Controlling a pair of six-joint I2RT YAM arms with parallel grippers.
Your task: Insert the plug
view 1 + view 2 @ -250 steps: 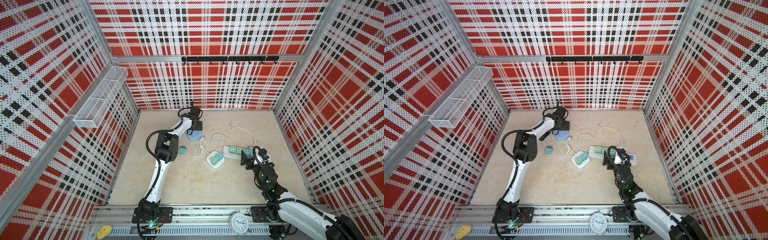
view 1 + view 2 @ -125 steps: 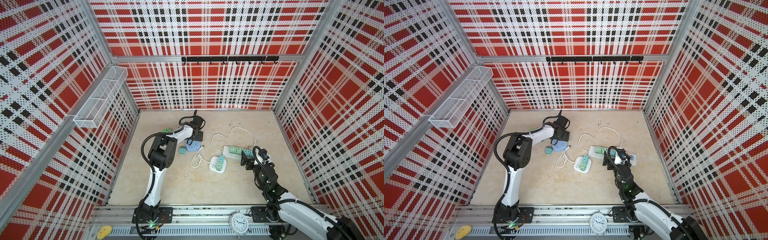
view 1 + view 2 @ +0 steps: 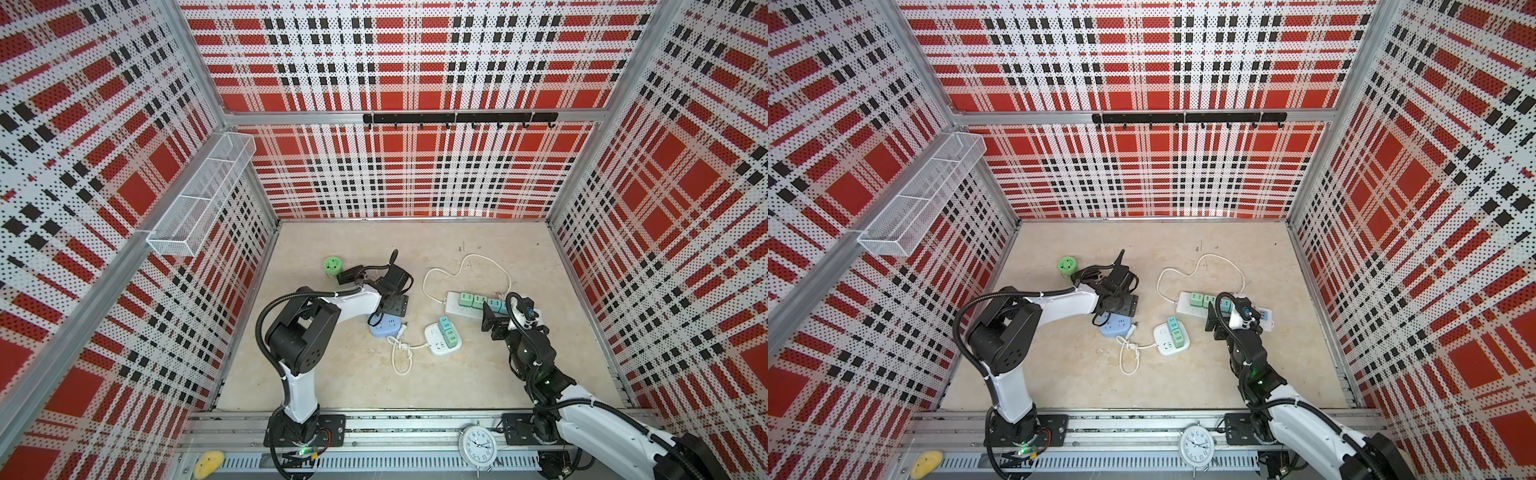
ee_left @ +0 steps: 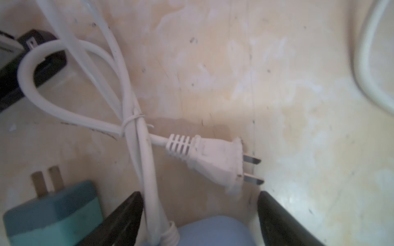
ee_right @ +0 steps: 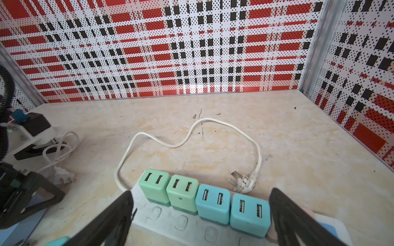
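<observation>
A white two-pin plug (image 4: 213, 161) lies flat on the table just beyond my left gripper (image 4: 199, 194). Its tied cord (image 4: 136, 149) runs back past one finger. That gripper is shut wide on a squarish blue socket block (image 3: 384, 325), which shows between the black fingers (image 4: 121, 215). In both top views the plug (image 3: 401, 328) lies beside the blue block (image 3: 1115, 326). My right gripper (image 5: 201, 192) stands open over a long white power strip (image 5: 170, 223) with several green and blue USB adapters (image 5: 213, 202) plugged in.
A square white strip (image 3: 434, 338) with green adapters lies mid-table. A green cylinder socket (image 3: 332, 266) stands at the back left. A loose teal adapter (image 4: 53, 213) lies beside my left fingers. The long strip's three-pin plug (image 5: 241, 183) and cord loop (image 3: 465, 266) lie behind it.
My left gripper has come toward the front, bringing the blue socket block along. The square white strip slid and turned with the cord, and the green cylinder came into view. The right arm stayed still.
</observation>
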